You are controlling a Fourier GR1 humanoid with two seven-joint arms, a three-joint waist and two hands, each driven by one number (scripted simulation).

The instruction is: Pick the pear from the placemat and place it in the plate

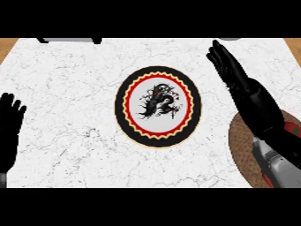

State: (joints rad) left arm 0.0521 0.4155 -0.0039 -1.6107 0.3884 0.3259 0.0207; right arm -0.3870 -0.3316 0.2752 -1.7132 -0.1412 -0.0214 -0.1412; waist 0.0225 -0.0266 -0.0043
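view: head, the only 1
counter (61,88): white marble, wood strips at both far corners
right hand (245,90): mine, comes in from the lower right, reaches across the placemat's left part and on past the plate's right side
right fingers (222,56): straight, together, pointing away from me, clamped on nothing
left hand (3,132): at the left edge, fingers up and a little apart, resting, holds nothing
plate (122,103): mid counter, black rim, red ring, dark figure on a pale centre, nothing in it
placemat (244,148): brown, round, lower right, cut by the view's edge, my forearm covers much of it
pear: not plainly seen; a red-green patch (296,130) on the placemat just right of my wrist may be it, rest hidden by my arm; not in the plate, not in either hand
step: my guess, pick not yet made, my fingers are well past the mat
risk 1: my arm hides the pear, so I'd be closing on it blind and could miss or nudge it
risk 2: wrist sits just beside that patch, so a sideways sweep could knock it off the mat toward the counter's right edge
risk 3: pear is rounded, so released near the plate's rim it could roll out
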